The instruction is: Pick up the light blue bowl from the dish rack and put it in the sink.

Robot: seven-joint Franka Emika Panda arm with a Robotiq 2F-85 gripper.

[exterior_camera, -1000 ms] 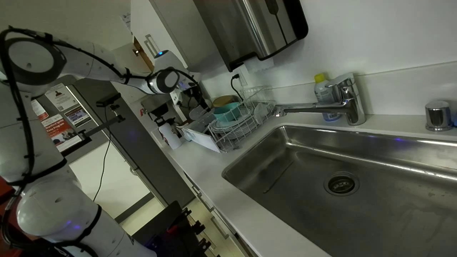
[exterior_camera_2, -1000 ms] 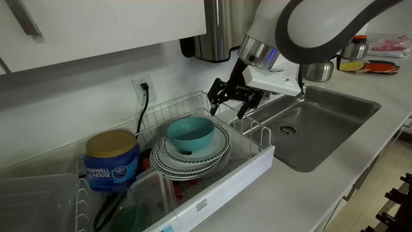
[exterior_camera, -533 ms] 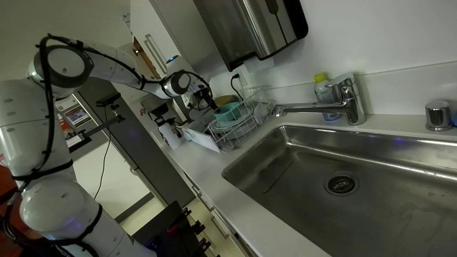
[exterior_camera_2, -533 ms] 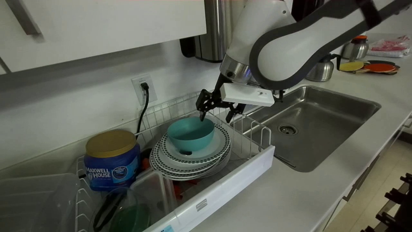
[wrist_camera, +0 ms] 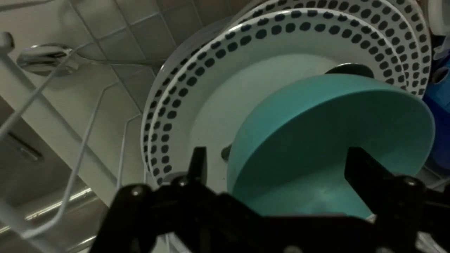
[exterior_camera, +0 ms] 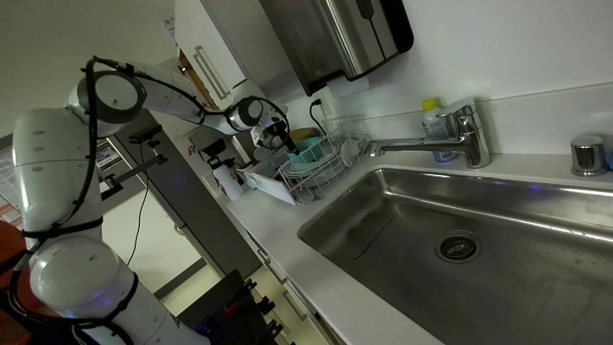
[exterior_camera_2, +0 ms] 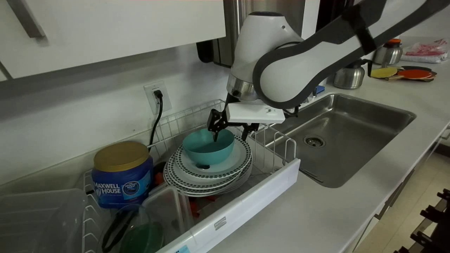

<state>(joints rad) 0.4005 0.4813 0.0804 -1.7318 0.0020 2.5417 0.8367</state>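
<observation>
Our gripper (wrist_camera: pixel 277 154) has its fingers (wrist_camera: pixel 198 165) spread about the rim of the bowl (exterior_camera_2: pixel 207 149), gripping nothing. It rests on plates (exterior_camera_2: pixel 207 182) in the rack (exterior_camera_2: pixel 253 201), by the back edge of the bench (exterior_camera_2: pixel 316 211). One finger is over the bowl's hollow, the other outside, toward the sink (exterior_camera_2: pixel 355 147): we judge this is for pinching one wall, the whole looking too wide to span. In the dim wrist view we cannot tell how low the tips reach, or whether either touches. Lifting, we must clear the rack's side.
</observation>
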